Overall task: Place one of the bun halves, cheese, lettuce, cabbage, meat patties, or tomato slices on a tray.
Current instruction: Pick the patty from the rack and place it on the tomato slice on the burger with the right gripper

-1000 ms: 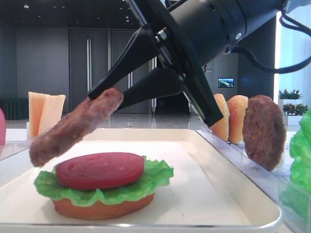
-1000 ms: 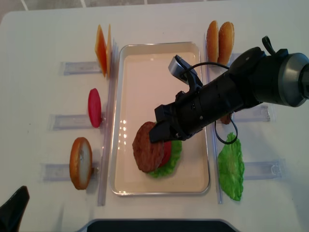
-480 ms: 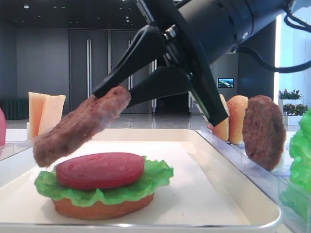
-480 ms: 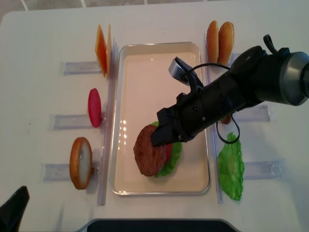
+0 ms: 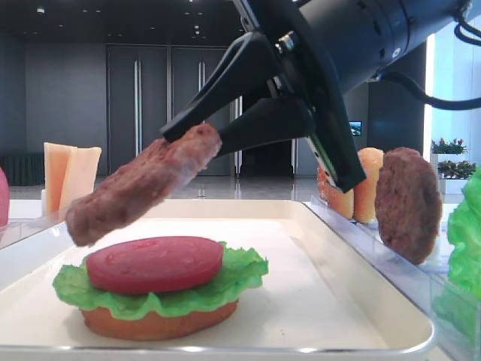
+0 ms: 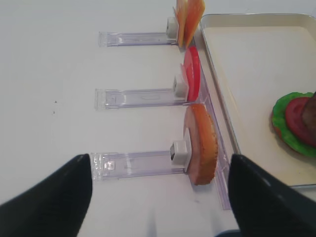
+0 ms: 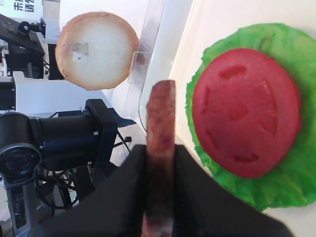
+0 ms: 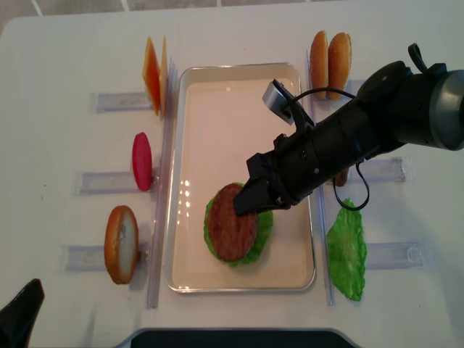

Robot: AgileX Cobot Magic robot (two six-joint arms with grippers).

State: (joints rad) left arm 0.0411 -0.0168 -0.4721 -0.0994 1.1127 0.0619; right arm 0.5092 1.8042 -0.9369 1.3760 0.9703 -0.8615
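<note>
- Nearest in the low front view: flat orange-brown bottom bun half (image 5: 158,322) on the large cream-white rectangular tray (image 5: 316,301), under a ruffled bright green lettuce leaf (image 5: 161,289) and a thick round red tomato slice (image 5: 154,263).
- Just above that stack, not touching it: round brown grainy meat patty (image 5: 143,184), tilted, clamped at its upper edge by the black right tool (image 5: 201,135), jaws closed on it.
- From overhead: same patty (image 8: 233,221) over the stack, near end of the tray, right tool (image 8: 250,203) reaching in from the right.
- In the right wrist view: patty (image 7: 160,148) edge-on between the black fingers (image 7: 123,197), tomato just beside it.
- Left tool (image 6: 158,197): wide open, holding nothing, over the white tabletop (image 6: 59,74) before clear plastic holders (image 6: 133,165).
- Left of the tray, near to far: upright bun half (image 8: 121,244), red tomato slice (image 8: 142,161), pale yellow-orange square cheese slices (image 8: 153,75).
- Right of the tray: second green lettuce leaf (image 8: 348,250), darker reddish-brown patty (image 5: 408,203) upright, then two golden bun halves (image 8: 328,55) farthest back.
</note>
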